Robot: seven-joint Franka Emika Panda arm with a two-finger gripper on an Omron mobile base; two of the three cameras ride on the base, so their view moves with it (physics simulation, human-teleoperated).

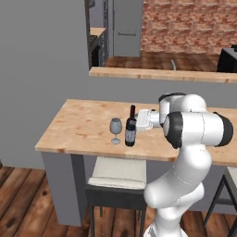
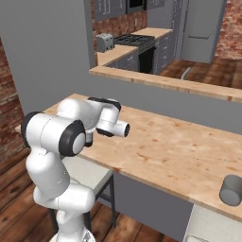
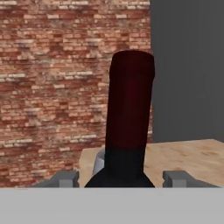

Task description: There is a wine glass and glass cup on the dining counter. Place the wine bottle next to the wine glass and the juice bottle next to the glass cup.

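We see the wine bottle (image 1: 131, 127) upright near the worktop's (image 1: 78, 125) front edge, just beside the wine glass (image 1: 115, 130). Our pincer (image 1: 139, 121) flanks its neck from the right; whether it grips, we cannot tell.

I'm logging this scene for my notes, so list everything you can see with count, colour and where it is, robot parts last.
wine bottle: one, near-black with dark red cap, upright on the dining counter beside the wine glass, between the fingers
wine glass: one, clear, left of the bottle
dining counter: one, light wood on grey legs
glass cup: one, grey, far end of the counter
stools: two, pale seats, under the counter
gripper: one, white, around the bottle
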